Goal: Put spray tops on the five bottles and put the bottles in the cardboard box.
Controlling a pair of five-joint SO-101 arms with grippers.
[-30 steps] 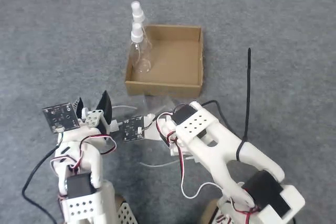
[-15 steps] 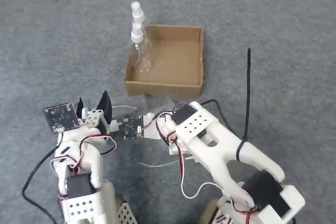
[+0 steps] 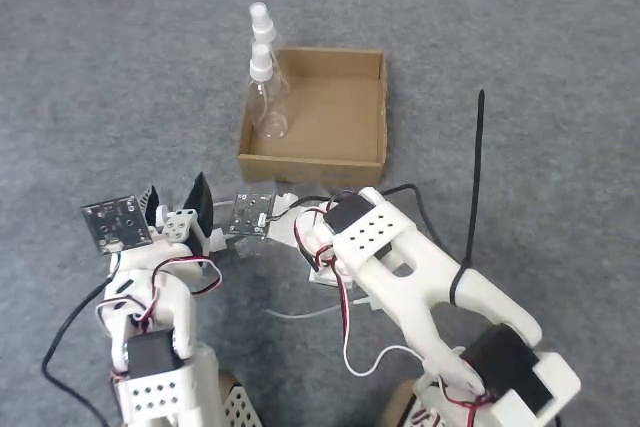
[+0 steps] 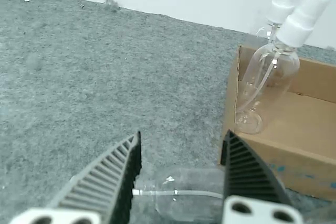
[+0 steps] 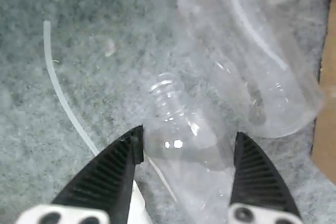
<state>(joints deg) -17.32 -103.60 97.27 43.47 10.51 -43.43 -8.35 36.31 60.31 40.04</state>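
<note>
As we judge the step in hand to be picking up a loose bottle for capping, we begin at the left gripper (image 4: pixel 182 139). It hangs in front of the cardboard box (image 3: pixel 312 162), off its left corner, with fingers spread and nothing held. A clear bottle (image 4: pixel 184 198) lies on its side on the carpet beneath it.

Next comes the right gripper (image 5: pixel 188 134), just in front of the box. Its fingers are parted on either side of an uncapped bottle (image 5: pixel 170 108) with a bare threaded neck, and we cannot tell whether the pads touch it. A second clear bottle (image 5: pixel 247 66) lies against it on the side nearer the box. A thin white tube (image 5: pixel 62 98) lies on the side away from the box.

We think the grip should close squarely on the body, below the neck, and slowly, so the slick plastic neither squirts out nor drags its neighbour along. Two capped bottles (image 3: pixel 266 97) stand at the box's left wall.
</note>
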